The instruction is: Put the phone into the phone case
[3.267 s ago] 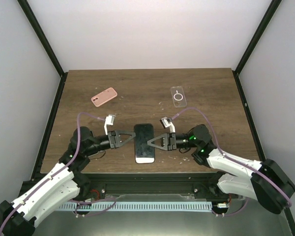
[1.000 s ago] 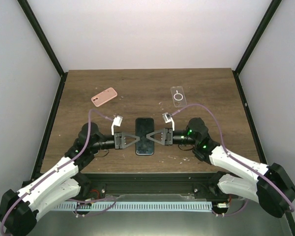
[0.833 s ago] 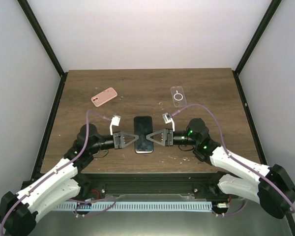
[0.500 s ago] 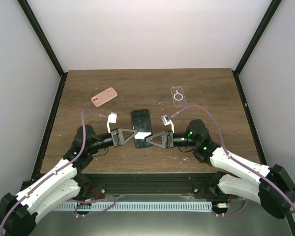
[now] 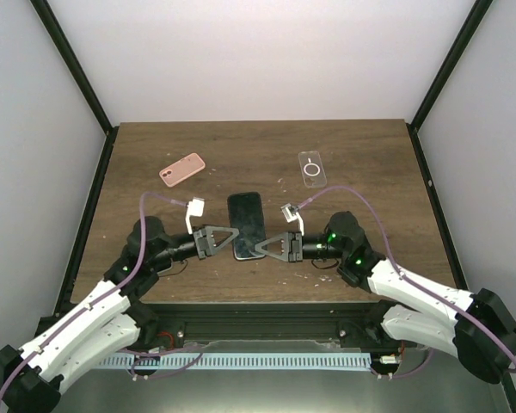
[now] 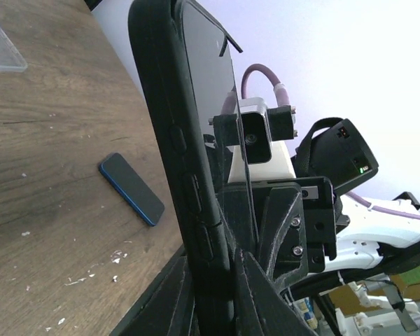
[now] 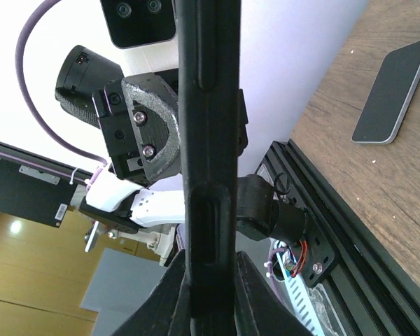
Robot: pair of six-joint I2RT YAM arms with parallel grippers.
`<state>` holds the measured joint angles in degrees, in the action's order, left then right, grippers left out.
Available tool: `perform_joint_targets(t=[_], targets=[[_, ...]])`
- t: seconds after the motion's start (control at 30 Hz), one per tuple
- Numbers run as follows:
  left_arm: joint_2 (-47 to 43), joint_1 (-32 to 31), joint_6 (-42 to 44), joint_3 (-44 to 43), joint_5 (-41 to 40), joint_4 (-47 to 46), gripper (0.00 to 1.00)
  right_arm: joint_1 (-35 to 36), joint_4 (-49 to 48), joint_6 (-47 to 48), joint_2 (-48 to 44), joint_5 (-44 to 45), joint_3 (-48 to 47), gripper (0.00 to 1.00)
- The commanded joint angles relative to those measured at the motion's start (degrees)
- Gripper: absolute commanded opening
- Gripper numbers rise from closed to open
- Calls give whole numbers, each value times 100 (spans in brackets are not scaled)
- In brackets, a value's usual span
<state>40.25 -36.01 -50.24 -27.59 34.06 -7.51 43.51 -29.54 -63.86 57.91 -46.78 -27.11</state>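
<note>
A black phone (image 5: pixel 247 222) with a thick black case rim and button bumps hangs above the table, between both grippers, tilted. My left gripper (image 5: pixel 230 242) is shut on its left edge and my right gripper (image 5: pixel 261 248) is shut on its right edge. In the left wrist view the phone (image 6: pixel 189 105) stands edge-on in my left gripper (image 6: pixel 213 269), its glossy face turned right. In the right wrist view its rim (image 7: pixel 206 70) fills the centre, pinched in my right gripper (image 7: pixel 210 273). A clear case (image 5: pixel 310 168) lies flat at the far right.
A pink phone-shaped item (image 5: pixel 182 169) lies at the far left. A dark phone with a blue edge (image 6: pixel 131 189) lies flat near the table's front edge and also shows in the right wrist view (image 7: pixel 392 91). The clear case (image 6: pixel 0 52) shows in the left wrist view.
The black phone was already up between both grippers. In the last second it has shifted a little left and away and tilted.
</note>
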Motion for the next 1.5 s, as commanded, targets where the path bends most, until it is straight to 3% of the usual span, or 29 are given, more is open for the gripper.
perform_joint_targets(t=[0.0, 0.2, 0.33, 0.43, 0.63, 0.77, 0.93, 1.03, 1.2, 1.47], targets=[[-74, 87, 1066, -184, -651, 528, 0, 7, 61, -411, -151, 32, -15, 3], [-126, 92, 425, 76, -133, -262, 0, 9, -111, -23, -102, -53, -81, 3], [-151, 93, -37, 190, 35, -637, 21, 25, -74, 633, -210, -139, -111, 2], [-113, 90, -234, 240, 177, -935, 32, 55, -31, 1061, -367, -198, -75, 2], [-11, 91, -172, 415, 446, -1598, 31, 145, 180, 1950, -898, 76, 53, 1], [101, 86, -364, 492, 845, -2269, 36, 157, 434, 2443, -1067, 91, -11, 1], [222, 94, -326, 369, 1166, -2387, 41, 233, 829, 2819, -932, 32, -322, 1], [269, 87, -236, 310, 1189, -2264, 35, 255, 1020, 2956, -828, 78, -483, 1], [227, 89, -84, 256, 1120, -2052, 9, 258, 1240, 3054, -717, 142, -650, 3], [82, 89, 132, 237, 1135, -1736, 0, 256, 1397, 2447, -634, 364, -800, 40]])
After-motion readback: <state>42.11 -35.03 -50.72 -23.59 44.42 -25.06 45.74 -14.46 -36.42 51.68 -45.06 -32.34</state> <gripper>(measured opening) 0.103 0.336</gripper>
